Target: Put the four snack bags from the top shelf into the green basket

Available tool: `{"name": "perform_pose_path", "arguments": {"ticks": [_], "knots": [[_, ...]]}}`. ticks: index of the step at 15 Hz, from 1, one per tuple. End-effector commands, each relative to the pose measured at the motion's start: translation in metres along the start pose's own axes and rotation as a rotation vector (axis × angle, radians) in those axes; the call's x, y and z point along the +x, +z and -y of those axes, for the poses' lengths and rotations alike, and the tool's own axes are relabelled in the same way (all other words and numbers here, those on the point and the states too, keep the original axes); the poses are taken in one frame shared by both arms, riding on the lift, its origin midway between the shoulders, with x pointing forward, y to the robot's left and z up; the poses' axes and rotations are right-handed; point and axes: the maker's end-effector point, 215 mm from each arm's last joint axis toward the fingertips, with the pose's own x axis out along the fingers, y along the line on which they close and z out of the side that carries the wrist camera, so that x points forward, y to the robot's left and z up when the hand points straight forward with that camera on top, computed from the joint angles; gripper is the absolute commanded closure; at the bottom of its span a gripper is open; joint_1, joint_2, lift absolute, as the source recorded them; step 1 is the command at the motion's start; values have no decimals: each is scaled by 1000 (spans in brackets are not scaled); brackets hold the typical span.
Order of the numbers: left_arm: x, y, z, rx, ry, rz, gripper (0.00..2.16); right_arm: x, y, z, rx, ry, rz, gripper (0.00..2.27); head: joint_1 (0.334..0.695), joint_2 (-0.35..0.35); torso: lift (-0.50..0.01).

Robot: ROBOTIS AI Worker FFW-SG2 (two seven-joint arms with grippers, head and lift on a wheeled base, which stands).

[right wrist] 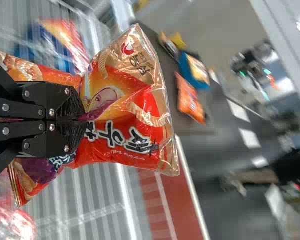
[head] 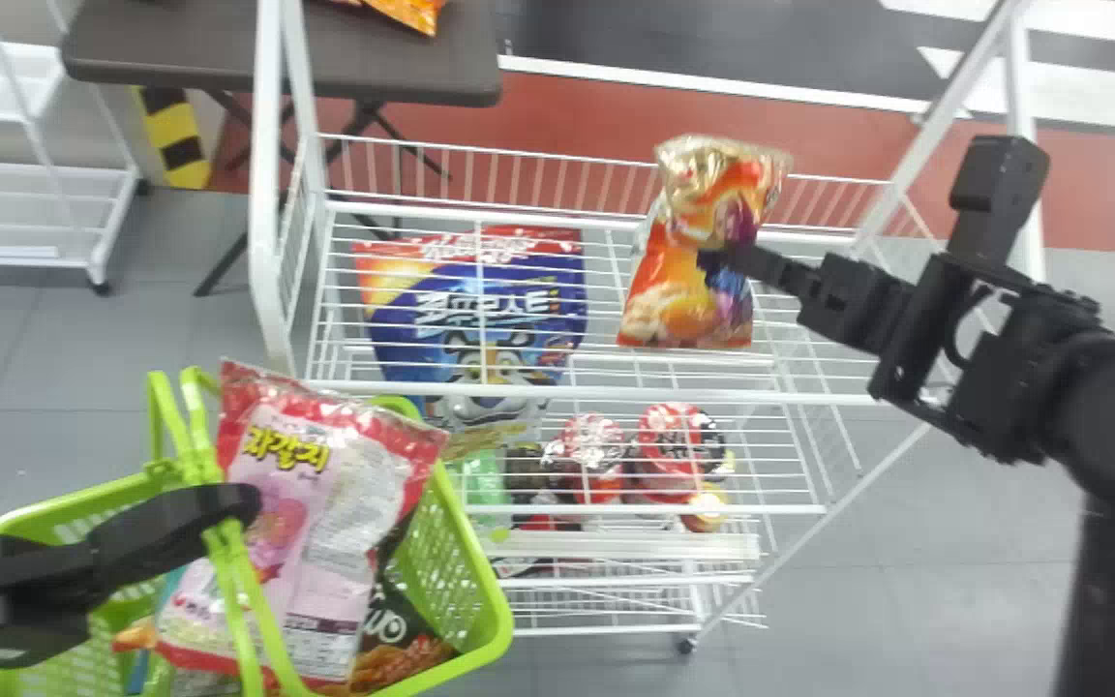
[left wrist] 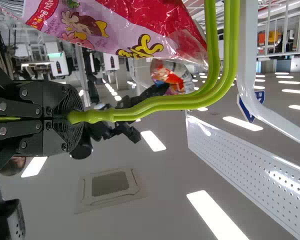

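Holding white-lettered snack bag (right wrist: 127, 125) in right claw (head: 720, 259).

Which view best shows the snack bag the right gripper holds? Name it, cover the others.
The right wrist view: the snack bag shows its printed face close up. The head view has it smaller; the left wrist view, small and distant.

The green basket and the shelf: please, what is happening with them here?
A robot seems to be moving snacks from shelf to basket. Its right gripper pinches an orange-and-gold bag above the top shelf, where a blue cereal bag is. Its left gripper holds the green basket by its handles. A pink bag is already in the basket.
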Motion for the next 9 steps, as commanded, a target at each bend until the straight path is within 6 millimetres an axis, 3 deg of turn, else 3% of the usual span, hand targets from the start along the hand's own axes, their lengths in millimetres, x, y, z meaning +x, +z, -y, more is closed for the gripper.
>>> {"name": "perform_pose_path", "arguments": {"ticks": [1,4,7,9], "knots": [[1,1,3,2,-13,-3,2145,-17,-51,-50,22,140,-157,2260,695,-97,0],[3,0,3,1,-13,-6,2145,-31,-37,-98,-15,265,-121,2260,695,-14,0],[5,-1,1,-3,-13,-12,2148,-41,-26,-139,-38,382,-100,2260,695,26,0],[14,0,4,4,-23,-30,2148,-36,-38,-158,-62,408,-133,2256,695,58,0]]}}
